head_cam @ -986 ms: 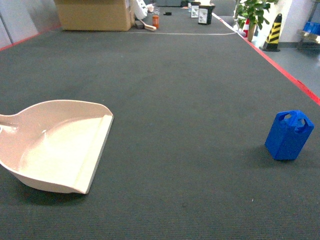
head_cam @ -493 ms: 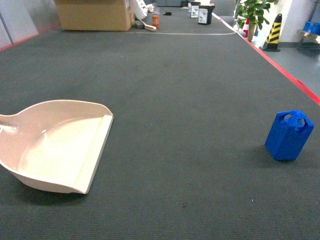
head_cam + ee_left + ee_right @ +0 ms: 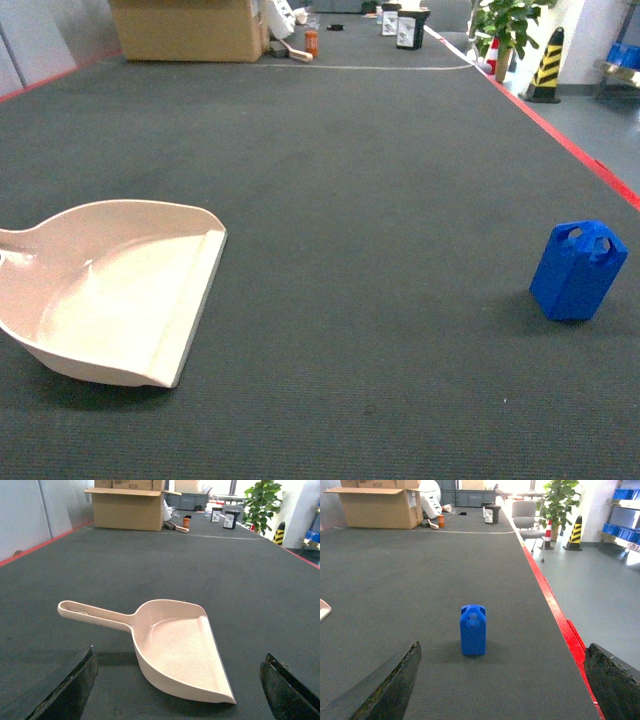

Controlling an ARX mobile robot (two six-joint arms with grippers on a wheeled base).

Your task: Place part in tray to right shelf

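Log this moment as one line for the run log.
part: upright on mat, untouched | tray: empty, far left of part | both jaws: open | shelf: visible at right

The dustpan-shaped tray lies on the mat-covered table, its handle pointing left. Well apart to the tray's right stands the part (upright, on end). Far behind the tray sits a cardboard box; behind the part, a potted plant and striped cone.

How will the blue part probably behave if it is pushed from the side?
The blue part stands upright, taller than wide, so a high push would likely tip it. It looks like hollow plastic with holes on top, probably light. The ribbed mat may resist sliding.
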